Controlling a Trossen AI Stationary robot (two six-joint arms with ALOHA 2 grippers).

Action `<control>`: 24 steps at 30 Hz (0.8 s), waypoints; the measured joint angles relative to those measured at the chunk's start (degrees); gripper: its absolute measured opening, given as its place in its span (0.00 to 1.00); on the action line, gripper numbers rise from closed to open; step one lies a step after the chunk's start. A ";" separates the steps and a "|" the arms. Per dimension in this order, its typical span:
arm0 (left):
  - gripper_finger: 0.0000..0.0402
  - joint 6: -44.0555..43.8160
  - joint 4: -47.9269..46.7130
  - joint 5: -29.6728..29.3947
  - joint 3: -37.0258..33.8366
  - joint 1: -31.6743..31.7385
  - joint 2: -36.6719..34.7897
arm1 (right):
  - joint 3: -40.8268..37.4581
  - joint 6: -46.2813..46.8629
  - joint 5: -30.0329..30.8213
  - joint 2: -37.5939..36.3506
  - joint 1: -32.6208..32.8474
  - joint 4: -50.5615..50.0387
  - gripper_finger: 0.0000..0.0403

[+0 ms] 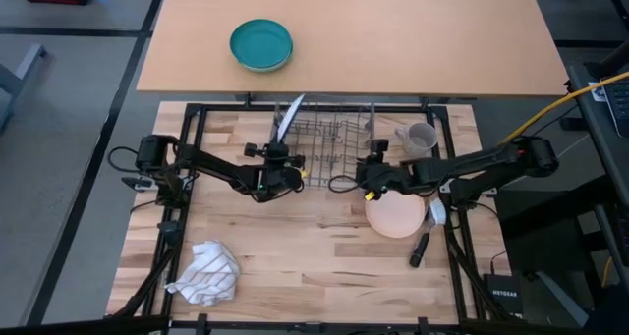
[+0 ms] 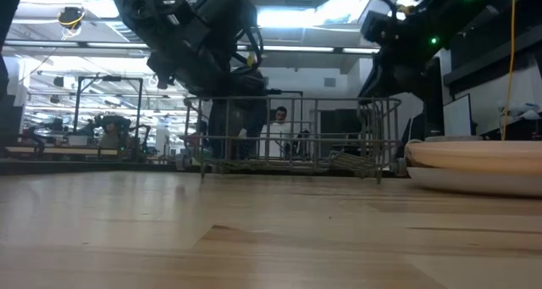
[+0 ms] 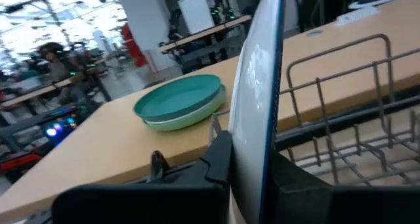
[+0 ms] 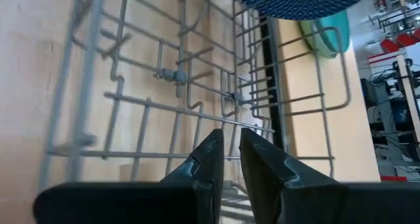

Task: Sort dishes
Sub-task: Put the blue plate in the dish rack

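Blue plate: on edge at wire rack's left end, left gripper fingers clamped on its rim. Right gripper: fingers nearly together, empty, at rack's right side.

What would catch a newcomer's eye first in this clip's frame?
Most striking is the plate standing on edge between the left end effector's fingers, at the left end of the wire rack. The right end effector sits at the rack's front right side, empty, fingers nearly together. Farther off, a teal bowl rests on the far table, and a pink plate lies by the right arm.
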 joint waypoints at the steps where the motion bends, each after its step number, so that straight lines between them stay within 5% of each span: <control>1: 0.06 0.08 -0.02 0.21 0.00 -0.34 -0.02 | 0.00 0.00 -0.08 0.77 -0.06 0.38 0.14; 16: 0.08 -0.78 -0.23 0.51 -0.01 -2.57 0.00 | 0.00 -2.26 -0.20 4.91 -3.09 11.71 0.14; 24: 0.08 -0.09 2.33 0.74 -0.02 -2.94 0.00 | 0.00 -5.17 -7.12 4.87 -5.63 22.04 0.14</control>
